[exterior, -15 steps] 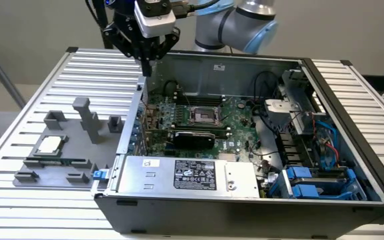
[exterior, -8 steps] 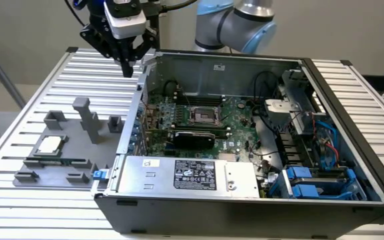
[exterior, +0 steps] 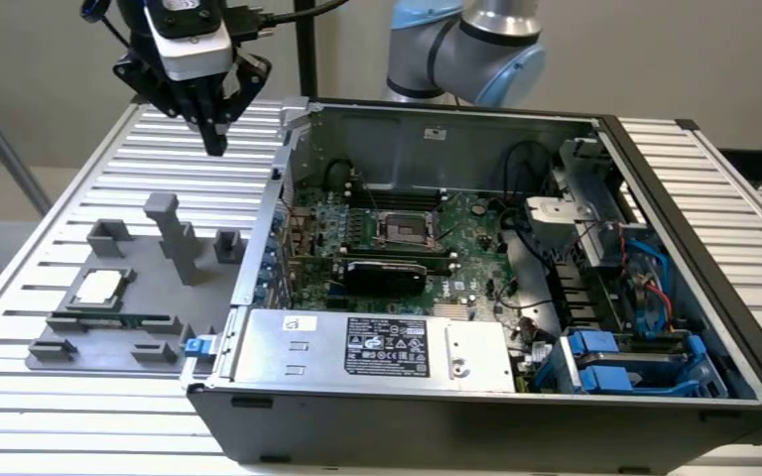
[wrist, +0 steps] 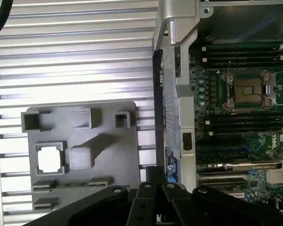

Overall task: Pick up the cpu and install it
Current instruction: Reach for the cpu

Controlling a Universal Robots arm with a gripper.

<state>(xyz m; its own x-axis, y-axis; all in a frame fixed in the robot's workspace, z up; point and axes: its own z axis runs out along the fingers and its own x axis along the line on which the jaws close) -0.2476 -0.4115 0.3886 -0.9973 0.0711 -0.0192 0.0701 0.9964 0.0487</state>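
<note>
Cpu (exterior: 99,288) lay untouched in its grey tray (exterior: 136,263); the gripper (exterior: 215,137) hung clenched, empty, well apart. Socket (exterior: 399,231) stood unfilled; everything remained.

An open computer case (exterior: 487,426) sits on the ribbed metal worktop (exterior: 76,169), its motherboard (exterior: 467,223) and power supply (exterior: 381,347) exposed. Beside it, toward the exterior view's left, a grey fixture tray (exterior: 156,302) carries a memory stick (exterior: 110,319).

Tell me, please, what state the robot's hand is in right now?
Hand: closed, holding nothing, hanging above the slatted table; the cpu lies in its grey holder.
</note>
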